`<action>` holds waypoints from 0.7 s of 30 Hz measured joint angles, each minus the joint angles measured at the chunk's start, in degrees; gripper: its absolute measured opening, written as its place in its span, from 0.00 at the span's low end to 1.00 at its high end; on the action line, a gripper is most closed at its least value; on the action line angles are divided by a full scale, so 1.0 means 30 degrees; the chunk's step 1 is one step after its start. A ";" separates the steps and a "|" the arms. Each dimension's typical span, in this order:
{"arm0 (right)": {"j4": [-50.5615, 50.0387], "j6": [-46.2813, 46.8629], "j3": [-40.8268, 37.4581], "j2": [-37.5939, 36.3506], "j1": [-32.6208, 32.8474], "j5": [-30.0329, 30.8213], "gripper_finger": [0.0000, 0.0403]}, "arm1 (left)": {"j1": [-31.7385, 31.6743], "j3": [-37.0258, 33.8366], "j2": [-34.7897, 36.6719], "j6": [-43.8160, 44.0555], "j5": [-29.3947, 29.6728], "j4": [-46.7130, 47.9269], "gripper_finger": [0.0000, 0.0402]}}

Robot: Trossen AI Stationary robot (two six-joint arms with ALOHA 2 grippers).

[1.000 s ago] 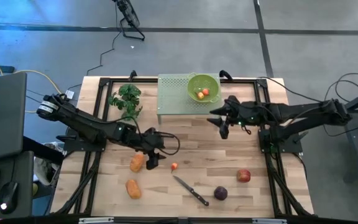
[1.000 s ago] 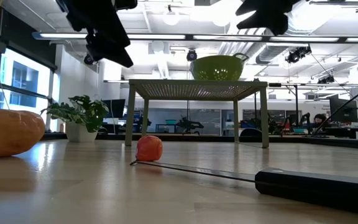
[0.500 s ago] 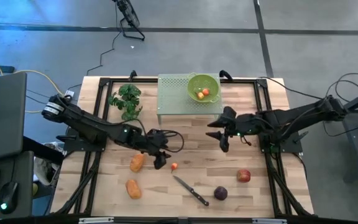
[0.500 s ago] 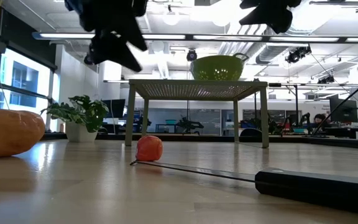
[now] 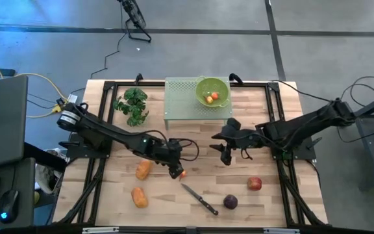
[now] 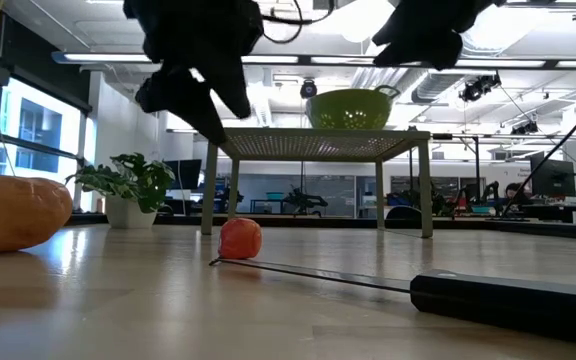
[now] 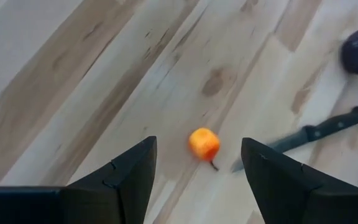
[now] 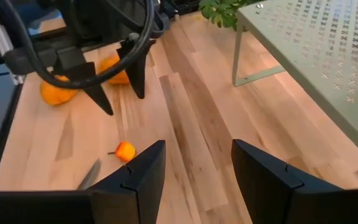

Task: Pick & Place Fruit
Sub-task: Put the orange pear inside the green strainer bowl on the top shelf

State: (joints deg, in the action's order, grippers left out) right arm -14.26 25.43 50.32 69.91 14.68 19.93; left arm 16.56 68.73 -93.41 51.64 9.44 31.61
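Note:
A tiny red-orange fruit (image 5: 182, 173) lies on the wooden table, left of centre. My left gripper (image 5: 176, 170) hovers open just above and left of it; in the left wrist view the fruit (image 7: 204, 144) shows ahead between the spread fingers, untouched. My right gripper (image 5: 226, 156) hangs open and empty above the table's middle, in front of the green stand. Two orange oblong fruits (image 5: 143, 169) (image 5: 139, 197) lie at the near left. A red apple (image 5: 254, 184) and a dark purple fruit (image 5: 230, 202) lie at the near right.
A black-handled knife (image 5: 199, 198) lies just near of the tiny fruit, its blade tip close to it. A green bowl (image 5: 212, 91) holding fruit stands on a perforated green stand (image 5: 180, 97) at the far centre. A leafy bunch (image 5: 132, 104) sits at the far left.
My left gripper has moved toward the table's right edge and down, rolling about its own line, and now hangs over the tiny fruit. My right gripper has come away from the stand toward the near edge and sunk a little. Nothing on the table has shifted.

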 joint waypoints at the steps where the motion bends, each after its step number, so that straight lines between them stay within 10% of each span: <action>1: 0.0000 0.0170 0.0003 0.0040 -0.0007 0.0020 0.44 | 0.0007 -0.0012 -0.0024 0.0077 -0.0009 0.0156 0.57; 21: -0.1010 0.1127 -0.0004 0.0152 -0.0007 -0.0239 0.44 | 0.0495 -0.0003 -0.2897 0.0432 -0.1019 -0.2183 0.57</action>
State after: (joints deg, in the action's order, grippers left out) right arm -17.29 28.81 50.30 70.37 14.66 19.21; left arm 18.04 68.72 -102.10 52.93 6.39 25.06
